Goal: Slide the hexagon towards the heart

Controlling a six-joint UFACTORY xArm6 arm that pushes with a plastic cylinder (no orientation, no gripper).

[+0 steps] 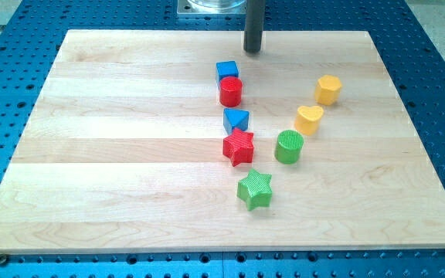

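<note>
My tip (253,51) is at the board's (114,154) top edge, touching no block, just above-right of the blue cube (227,70). Yellow hexagon (328,89) sits at the view's right, yellow heart (309,120) near it, below-left, apart. Red cylinder (231,91) touches the blue cube, it seems. Blue triangle (236,120), red star (239,147), green cylinder (289,147), green star (255,190) sit mid-board.

Straight dark grey rod, my tip (253,51) blunt-ended
</note>
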